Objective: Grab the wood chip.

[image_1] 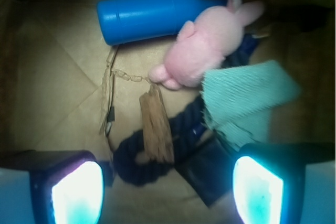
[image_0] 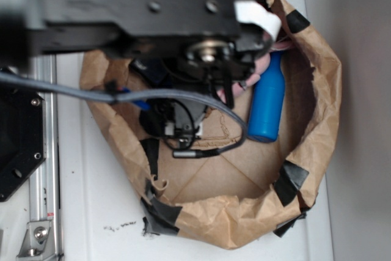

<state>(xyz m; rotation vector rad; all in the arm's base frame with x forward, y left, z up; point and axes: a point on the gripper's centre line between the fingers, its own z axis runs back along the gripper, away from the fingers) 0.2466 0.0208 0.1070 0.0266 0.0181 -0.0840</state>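
Note:
The wood chip [image_1: 157,127] is a small rough brown chunk lying on a dark blue rope loop [image_1: 137,162] on the floor of the paper bag in the wrist view. My gripper [image_1: 167,195] hangs above it and stands open, its two lit fingers [image_1: 77,192] spread wide with nothing between them; the chip lies just beyond the gap, roughly centred. In the exterior view the arm [image_0: 183,41] reaches down into the bag and hides the chip.
A blue bottle [image_1: 152,15] [image_0: 267,99] lies at the bag's far side. A pink plush rabbit [image_1: 210,43], a teal ribbed cloth [image_1: 241,103] and a dark flat piece [image_1: 207,169] crowd the right. A thin paper string [image_1: 107,98] runs left. The bag's walls [image_0: 317,90] ring everything.

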